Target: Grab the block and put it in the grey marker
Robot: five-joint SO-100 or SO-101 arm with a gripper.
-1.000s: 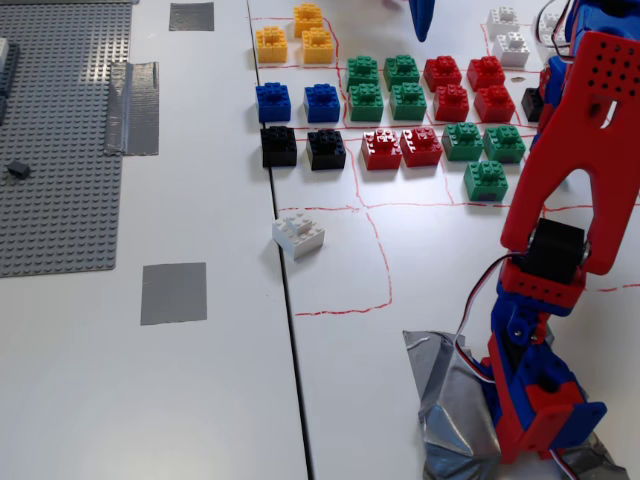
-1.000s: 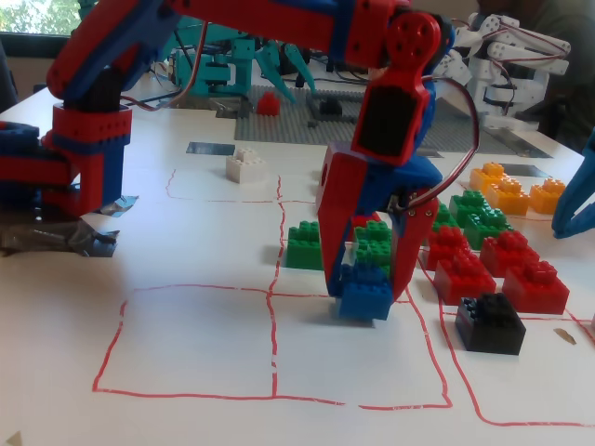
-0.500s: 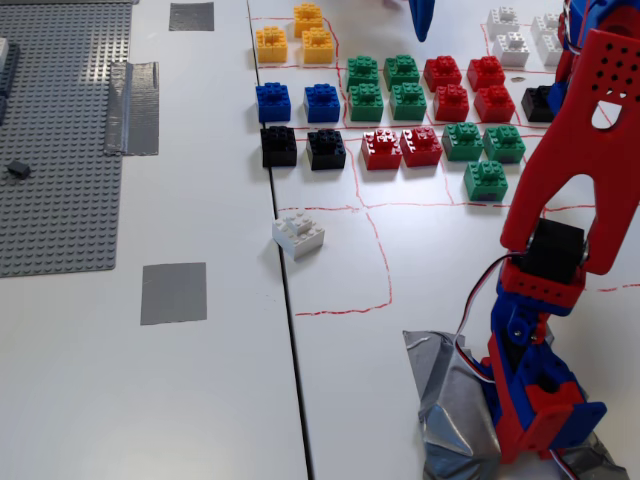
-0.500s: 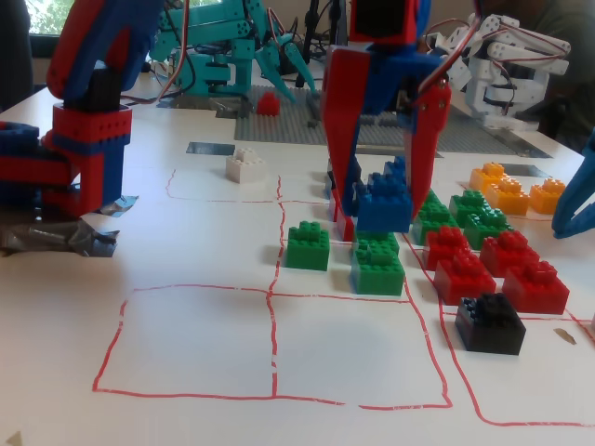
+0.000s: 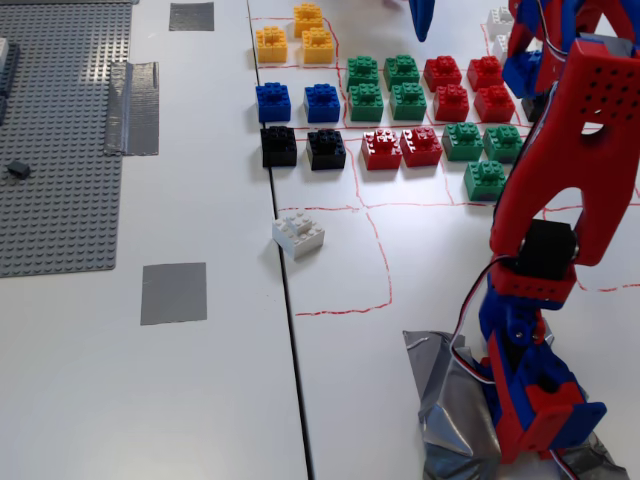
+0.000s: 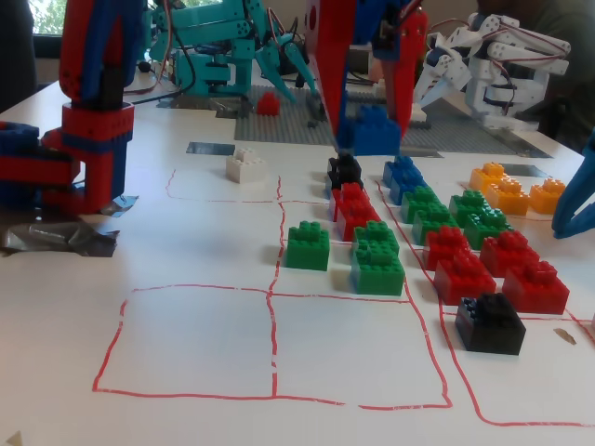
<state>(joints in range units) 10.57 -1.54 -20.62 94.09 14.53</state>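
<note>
In a fixed view my gripper [image 6: 372,139] hangs fingers down, shut on the blue block [image 6: 374,130], and holds it in the air above the rows of bricks. In the other fixed view the gripper [image 5: 520,60] sits at the upper right, largely hidden behind my red arm link, and the block is not clear there. The grey marker [image 5: 174,292], a flat square tape patch, lies on the white table left of the white brick [image 5: 298,235]. It shows as a dark patch [image 6: 209,149] far from the gripper.
Two more blue bricks [image 5: 298,101], plus yellow, green, red and black bricks, fill the red-lined grid. A second square tape patch [image 5: 191,16], a crinkled tape strip [image 5: 133,108] and a grey baseplate [image 5: 55,150] lie at the left. A blue claw [image 5: 421,20] hangs near the yellow bricks.
</note>
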